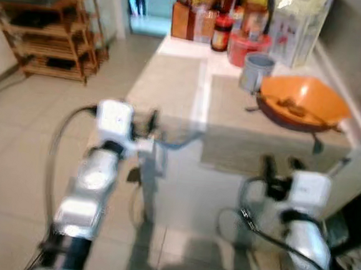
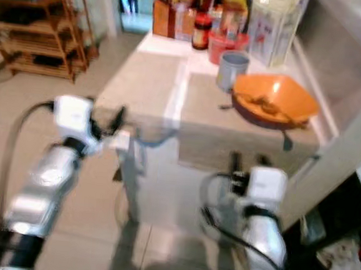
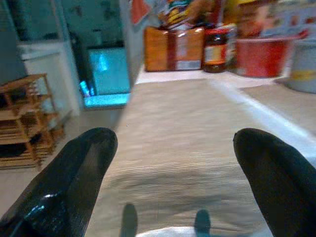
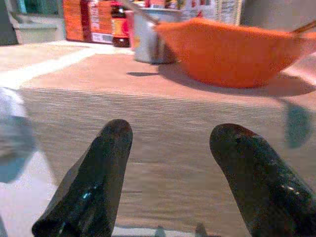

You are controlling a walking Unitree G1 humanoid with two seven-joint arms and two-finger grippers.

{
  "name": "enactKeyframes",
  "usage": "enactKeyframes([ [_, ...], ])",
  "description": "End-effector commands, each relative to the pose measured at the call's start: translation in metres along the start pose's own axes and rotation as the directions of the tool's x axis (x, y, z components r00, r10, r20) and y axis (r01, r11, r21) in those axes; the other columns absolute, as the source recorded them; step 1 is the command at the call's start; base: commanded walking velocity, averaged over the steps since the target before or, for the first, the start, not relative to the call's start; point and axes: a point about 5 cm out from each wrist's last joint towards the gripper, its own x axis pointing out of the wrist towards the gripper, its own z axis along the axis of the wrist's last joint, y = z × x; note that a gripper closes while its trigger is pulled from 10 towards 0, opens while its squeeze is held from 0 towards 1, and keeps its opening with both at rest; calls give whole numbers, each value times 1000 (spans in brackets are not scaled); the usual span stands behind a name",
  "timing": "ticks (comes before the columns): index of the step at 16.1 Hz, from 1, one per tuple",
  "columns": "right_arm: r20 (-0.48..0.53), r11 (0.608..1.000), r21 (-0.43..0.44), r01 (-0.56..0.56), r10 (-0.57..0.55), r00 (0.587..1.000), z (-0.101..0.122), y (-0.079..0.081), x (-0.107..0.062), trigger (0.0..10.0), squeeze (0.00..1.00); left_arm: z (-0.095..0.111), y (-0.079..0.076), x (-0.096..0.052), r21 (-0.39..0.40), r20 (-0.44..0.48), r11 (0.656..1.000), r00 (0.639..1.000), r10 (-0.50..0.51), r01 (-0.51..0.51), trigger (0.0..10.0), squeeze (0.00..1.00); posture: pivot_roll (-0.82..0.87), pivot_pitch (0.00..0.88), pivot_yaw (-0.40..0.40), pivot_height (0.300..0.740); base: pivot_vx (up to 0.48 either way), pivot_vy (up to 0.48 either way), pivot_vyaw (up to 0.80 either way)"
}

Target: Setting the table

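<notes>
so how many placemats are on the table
2. The left placemat lies under the left gripper, with nothing on it. The right placemat lies ahead of the right gripper and holds the orange bowl and grey cup.

Counted: one orange bowl, one grey cup, one red tub, one dark jar, two mats, one wooden rack.

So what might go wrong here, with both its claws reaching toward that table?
The orange bowl sits at the table's right edge, ahead of the open right gripper; a careless reach could knock it off. The metal cup stands close beside the bowl, so a nudge to either might tip it. The left gripper, also open, is at the placemat's near edge and could drag it.
</notes>
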Motion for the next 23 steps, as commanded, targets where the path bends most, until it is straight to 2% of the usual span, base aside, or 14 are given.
enactKeyframes([
  [1, -7, 1000, -10, 24, -24, 1000, -1, -8, -1, 10000, 0, 0, -9, 2, 3, 0, 1000, 1000, -30, 30, 10000, 0, -29, 0, 31, 740, 0, 0, 0],
  [4, -13, 1000, -12, 22, -22, 1000, -2, -8, -2, 10000, 0, 0, -9, 2, 12, 2, 1000, 1000, -29, 29, 10000, 0, -27, 0, 31, 740, 0, 0, 0],
  [6, -16, 1000, -13, 18, -18, 1000, -3, -7, -2, 10000, 0, 3, -10, 3, -11, 16, 999, 999, -44, 44, 10000, 0, -27, 0, 29, 740, 0, 0, 0],
  [8, -17, 1000, -12, 15, -15, 1000, -3, -6, -3, 10000, 0, 3, -11, 2, 11, 15, 999, 999, -52, 52, 10000, 0, -26, 0, 28, 740, 377, -291, 0],
  [17, -33, 1000, -16, 5, -6, 999, -7, -7, -2, 10000, 0, 3, -10, 3, 0, 21, 998, 998, -57, 57, 10000, 0, -22, 0, 20, 740, 380, -288, 0],
  [20, -47, 1000, -15, 1, -2, 999, -9, -6, -4, 10000, 0, 4, 1, 5, 13, 17, 1000, 1000, -7, 7, 10000, 0, -20, 0, 19, 740, 0, 0, 0],
  [23, -61, 1000, -6, 4, -5, 998, -12, -6, -6, 10000, 0, 14, 17, 16, 57, 17, 998, 1000, 20, -21, 10000, 0, -18, 0, 20, 740, 0, 0, 0],
])
